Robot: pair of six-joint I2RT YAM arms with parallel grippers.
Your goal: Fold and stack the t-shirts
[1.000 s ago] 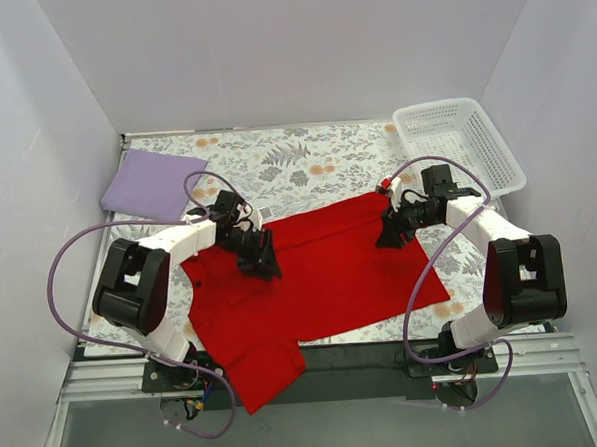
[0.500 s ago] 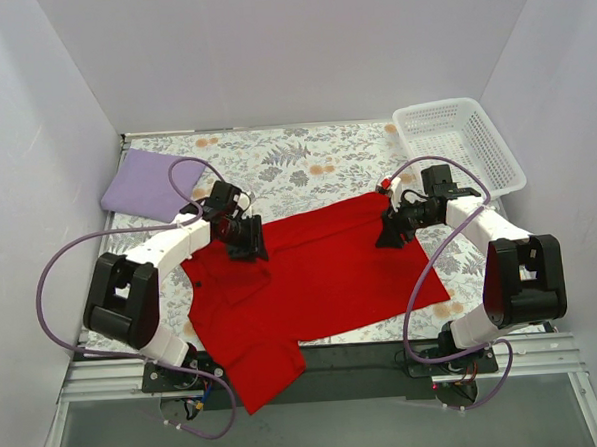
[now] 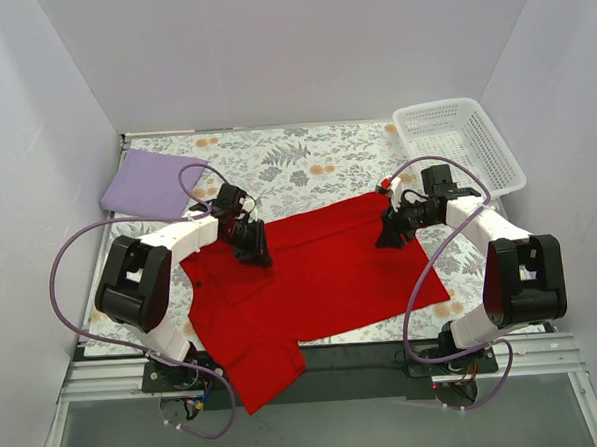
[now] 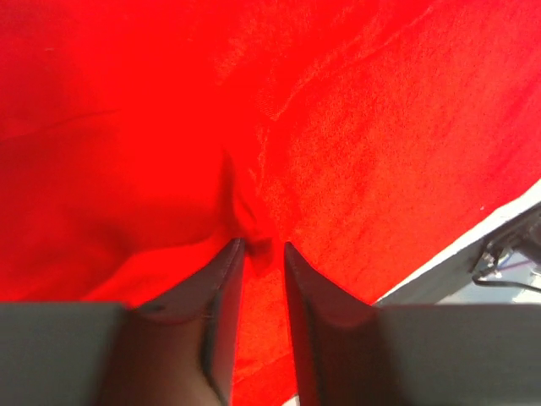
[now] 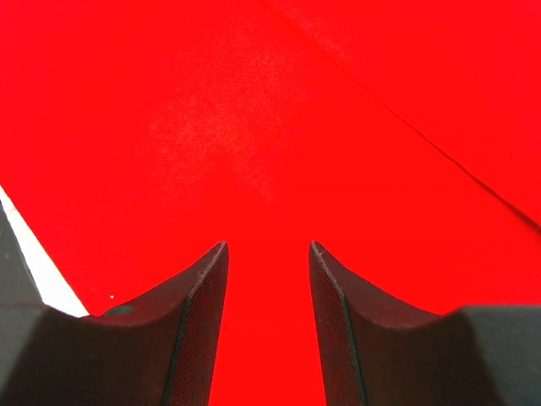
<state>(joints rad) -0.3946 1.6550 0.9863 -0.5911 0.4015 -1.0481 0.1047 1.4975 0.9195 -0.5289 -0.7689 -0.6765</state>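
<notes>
Cloth of the red t-shirt (image 3: 321, 272) spreads across the middle of the floral table (image 3: 305, 155), its lower-left part hanging past the near edge. The folded lilac t-shirt (image 3: 151, 184) lies at the upper left and the white basket (image 3: 443, 108) at the upper right, with bare tabletop between them. The left gripper (image 4: 260, 245) has its jaws close around a pucker near the shirt's left edge, though I cannot tell if it grips; the right gripper (image 5: 269, 247) has its jaws apart over flat cloth at the upper-right corner.

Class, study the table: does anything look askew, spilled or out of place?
The red shirt lies skewed across the table, one end drooping over the near edge. The lilac shirt sits folded at the far left corner; nothing looks spilled.
</notes>
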